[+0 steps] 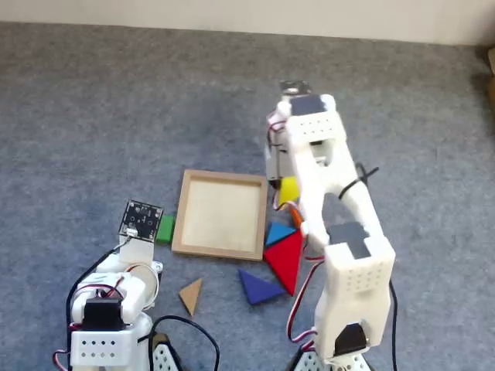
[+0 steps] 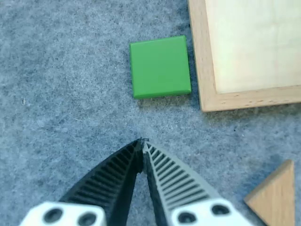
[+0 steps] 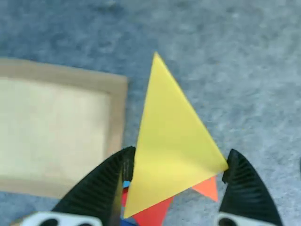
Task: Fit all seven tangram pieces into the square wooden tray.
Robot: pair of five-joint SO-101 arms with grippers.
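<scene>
My right gripper (image 3: pixel 178 157) is shut on a large yellow triangle (image 3: pixel 174 136), which is held flat between the two black fingers just past the right side of the square wooden tray (image 3: pixel 120 89). Below it lie an orange piece (image 3: pixel 207 188) and a red piece (image 3: pixel 150 214). In the high view the yellow triangle (image 1: pixel 288 188) peeks out from under the right arm, beside the tray (image 1: pixel 186 224). My left gripper (image 2: pixel 142 142) is shut and holds nothing, a short way from a green square (image 2: pixel 160 67) that lies left of the tray's corner (image 2: pixel 207 96).
On the grey carpet right of the tray lies a light blue triangle, and in front of the tray lie a red triangle (image 1: pixel 288 259), a dark blue piece (image 1: pixel 259 287) and a tan triangle (image 1: pixel 191 294). The orange piece (image 1: pixel 290 212) lies under the right arm. The tray's floor is bare.
</scene>
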